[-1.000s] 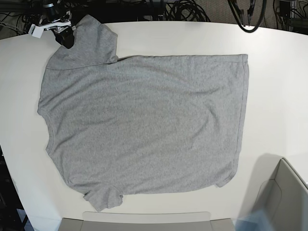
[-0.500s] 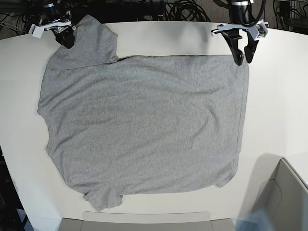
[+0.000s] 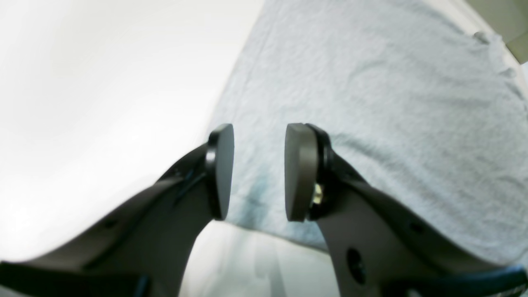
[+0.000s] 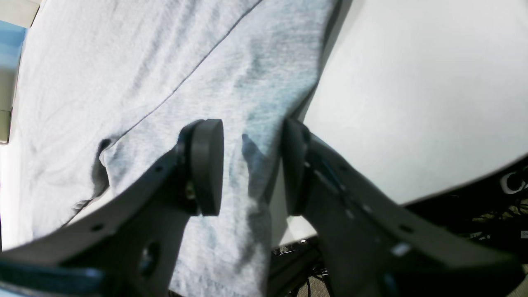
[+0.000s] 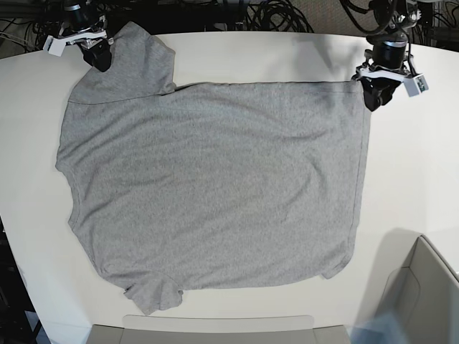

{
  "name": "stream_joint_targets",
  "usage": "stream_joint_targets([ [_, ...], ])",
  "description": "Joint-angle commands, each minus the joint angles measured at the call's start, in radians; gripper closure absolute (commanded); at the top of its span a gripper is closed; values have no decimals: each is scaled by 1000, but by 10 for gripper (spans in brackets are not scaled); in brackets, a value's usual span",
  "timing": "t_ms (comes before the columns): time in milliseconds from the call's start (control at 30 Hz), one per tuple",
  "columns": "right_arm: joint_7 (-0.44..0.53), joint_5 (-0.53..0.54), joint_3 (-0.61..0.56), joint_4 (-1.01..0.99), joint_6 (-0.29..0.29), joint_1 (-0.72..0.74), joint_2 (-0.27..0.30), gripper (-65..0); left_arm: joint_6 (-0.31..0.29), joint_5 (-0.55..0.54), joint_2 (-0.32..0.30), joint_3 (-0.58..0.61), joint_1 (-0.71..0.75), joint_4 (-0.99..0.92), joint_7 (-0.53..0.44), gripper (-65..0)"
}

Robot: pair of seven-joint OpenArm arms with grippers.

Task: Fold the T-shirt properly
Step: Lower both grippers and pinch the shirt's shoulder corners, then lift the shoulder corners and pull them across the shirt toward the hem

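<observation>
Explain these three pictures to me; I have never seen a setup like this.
This is a robot with two arms, each ending in a two-fingered hand with a small camera just behind it. The base picture looks down on a white table where a grey T-shirt lies spread flat. The other two pictures come from those wrist cameras. The left hand sits at the shirt's hem corner, its fingers apart with cloth showing between them. The right hand is at a sleeve, fingers also apart above the fabric. Neither hand appears to grip the shirt yet.

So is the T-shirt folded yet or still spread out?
Spread. The T-shirt lies flat on the white table, with no body fold; only one sleeve looks turned over.
</observation>
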Motion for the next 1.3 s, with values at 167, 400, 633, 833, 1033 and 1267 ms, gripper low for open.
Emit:
stream_joint_targets([
  [167, -38, -3, -2, 2, -18, -16, 8, -240, -84, -4, -6, -13, -54, -170, 4, -221],
  [400, -126, 0, 9, 4, -18, -8, 8, -240, -118, -3, -6, -13, -92, -284, 4, -220],
  [633, -132, -3, -1, 17, -18, 2, 6, -240, -130, -1, -8, -1, -98, -304, 30, -220],
  [833, -132, -6, -22, 33, -18, 4, 6, -240, -234, 4, -6, -8, -169, -345, 148, -219],
  [1033, -132, -8, -36, 37, -18, 12, 11, -214, -239, 4, -6, -2, -210, -420, 159, -217],
  [1267, -132, -8, -36, 39, -18, 12, 14, 0, -239, 4, -8, -8, -201, -417, 159, -1],
])
